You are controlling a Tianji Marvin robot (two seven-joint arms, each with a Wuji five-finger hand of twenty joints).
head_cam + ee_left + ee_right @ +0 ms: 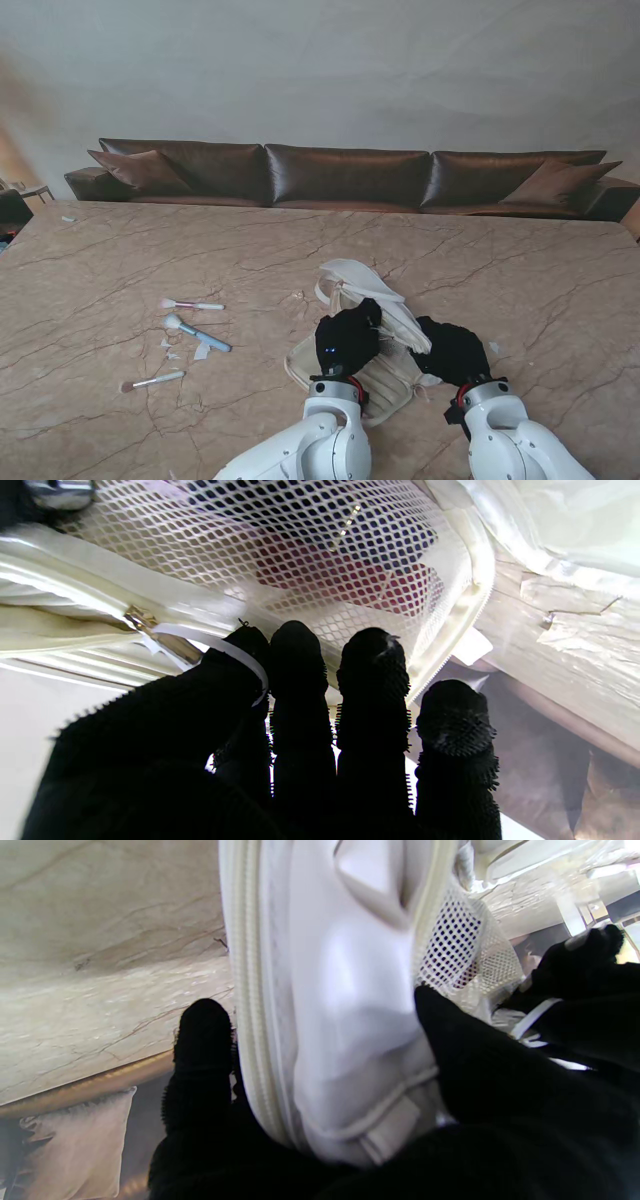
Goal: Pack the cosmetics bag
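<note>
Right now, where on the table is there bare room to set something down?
Bare marble lies to the right of the cosmetics bag and across the far table toward the sofa. It is crowded around the bag, where the left hand and right hand work, and by the brushes on the left.

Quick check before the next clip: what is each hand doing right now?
Left hand: closed on the white zipper pull of the cosmetics bag.
Right hand: closing on the bag's cream flap, thumb one side, fingers the other.
</note>
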